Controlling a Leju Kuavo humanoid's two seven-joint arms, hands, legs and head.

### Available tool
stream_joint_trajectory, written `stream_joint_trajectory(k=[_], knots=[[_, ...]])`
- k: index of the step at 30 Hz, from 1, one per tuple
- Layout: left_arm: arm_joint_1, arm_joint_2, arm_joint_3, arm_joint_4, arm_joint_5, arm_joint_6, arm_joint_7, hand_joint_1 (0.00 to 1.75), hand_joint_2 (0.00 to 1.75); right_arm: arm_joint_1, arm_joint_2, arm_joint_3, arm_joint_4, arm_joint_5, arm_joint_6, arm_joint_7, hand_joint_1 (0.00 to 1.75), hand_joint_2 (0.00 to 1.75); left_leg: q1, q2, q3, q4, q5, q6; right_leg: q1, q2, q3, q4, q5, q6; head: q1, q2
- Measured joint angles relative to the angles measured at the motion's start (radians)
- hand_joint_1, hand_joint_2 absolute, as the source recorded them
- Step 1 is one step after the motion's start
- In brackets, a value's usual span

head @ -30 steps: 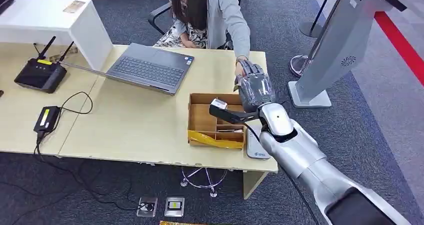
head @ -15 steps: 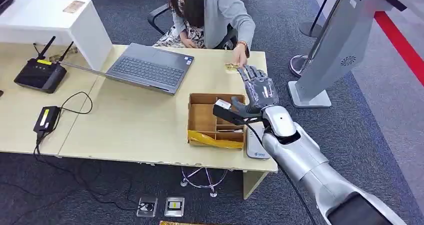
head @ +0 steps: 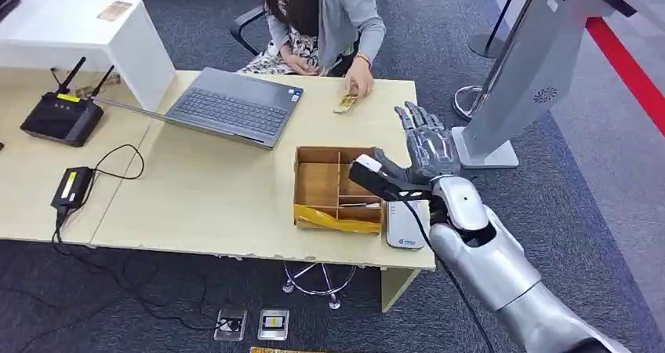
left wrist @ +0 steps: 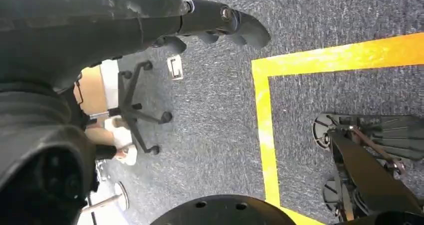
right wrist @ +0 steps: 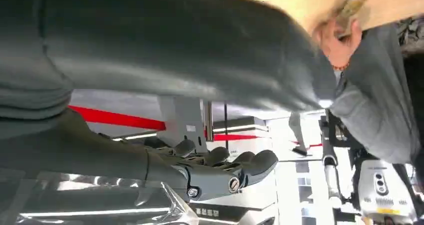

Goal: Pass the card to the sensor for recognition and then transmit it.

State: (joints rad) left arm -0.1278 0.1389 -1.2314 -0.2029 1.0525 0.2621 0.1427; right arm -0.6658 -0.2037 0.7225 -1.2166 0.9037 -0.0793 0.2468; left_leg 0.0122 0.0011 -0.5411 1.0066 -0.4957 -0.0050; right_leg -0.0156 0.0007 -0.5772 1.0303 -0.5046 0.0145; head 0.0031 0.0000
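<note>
Silver and grey, the robot's right arm reaches up over the near right corner of the pale wooden desk [head: 204,204]. Its right hand [head: 430,145] is raised above the desk edge with the fingers spread apart and nothing in it; from the right wrist camera the dark fingers [right wrist: 250,165] look only loosely curved, with no card between them. The card [head: 346,102], a small yellowish thing, lies at the far edge of the desk under the fingertips of the person's hand [head: 360,82]. That person sits across the desk in a grey cardigan [head: 345,16], arm stretched forward to the card. The card is well apart from the robot's right hand.

Just left of the robot's wrist sits a cardboard box with dividers [head: 339,188], its front edge wrapped in yellow. Touching the box's right side is the white card reader [head: 401,229], flat on the desk near the front corner. An open grey laptop [head: 231,106] rests further left, and beyond it a black router with antennas [head: 61,118] and a black power adapter with a yellow label [head: 72,188] on the adjoining desk. A tall grey kiosk stand [head: 533,70] rises on the carpet to the right.

The left hand [left wrist: 215,25] hangs down over grey carpet marked with yellow tape [left wrist: 280,85], fingers curled a little around nothing; I cannot tell how tightly.
</note>
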Motion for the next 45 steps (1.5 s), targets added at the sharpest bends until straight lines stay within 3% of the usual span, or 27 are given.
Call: stream_joint_trajectory(k=[1,4,7,12,20,29,45], knots=[[0.0,0.0,0.0,0.0,0.0,0.0,0.0,0.0,0.0,0.007,-0.009,-0.006,-0.023,-0.009,0.006,0.005,0.0,1.75,0.0,0.0,0.0,0.0,0.0,0.0,0.0,0.0,0.0,0.0,0.0,0.0,0.001,0.0],[0.0,0.0,0.0,0.0,0.0,0.0,-0.002,0.0,0.0,0.029,-0.038,-0.015,-0.098,-0.037,0.026,0.028,0.0,1.75,0.0,0.0,0.0,0.0,0.0,0.0,0.0,0.0,0.0,0.0,0.0,0.0,0.0,0.0],[0.0,0.0,0.0,0.0,0.0,0.007,-0.007,0.0,0.0,0.067,-0.076,-0.022,-0.193,-0.077,0.038,0.094,0.0,1.75,0.0,0.0,0.001,0.0,0.0,0.0,0.0,0.0,0.0,0.0,0.0,0.0,0.0,0.0],[0.0,0.0,0.0,0.0,0.003,0.019,-0.006,0.0,0.0,0.176,-0.127,-0.019,-0.365,-0.105,0.009,0.18,0.0,1.75,0.0,0.0,-0.001,0.0,-0.001,-0.001,0.0,0.0,-0.001,0.0,0.0,0.0,0.0,0.0],[-0.002,-0.001,0.0,0.0,0.003,0.023,-0.004,0.0,0.0,0.244,-0.157,-0.005,-0.489,-0.104,-0.023,0.2,0.0,1.75,0.0,0.001,0.0,0.0,-0.001,-0.001,0.0,0.0,0.0,0.0,0.0,0.0,0.0,0.0],[-0.004,-0.005,0.0,0.0,0.003,0.037,-0.003,0.0,0.0,0.312,-0.144,0.015,-0.492,0.009,-0.089,0.202,0.0,1.75,0.0,0.0,-0.001,0.0,-0.001,-0.001,0.0,0.0,0.0,0.0,0.0,0.0,0.0,0.0],[-0.007,-0.027,0.0,0.0,-0.002,0.039,0.008,0.0,0.0,0.285,-0.075,0.07,-0.349,0.014,0.033,0.193,0.0,1.75,0.0,0.0,-0.002,-0.001,-0.001,-0.001,0.0,0.0,0.0,0.0,0.0,0.0,0.0,0.0]])
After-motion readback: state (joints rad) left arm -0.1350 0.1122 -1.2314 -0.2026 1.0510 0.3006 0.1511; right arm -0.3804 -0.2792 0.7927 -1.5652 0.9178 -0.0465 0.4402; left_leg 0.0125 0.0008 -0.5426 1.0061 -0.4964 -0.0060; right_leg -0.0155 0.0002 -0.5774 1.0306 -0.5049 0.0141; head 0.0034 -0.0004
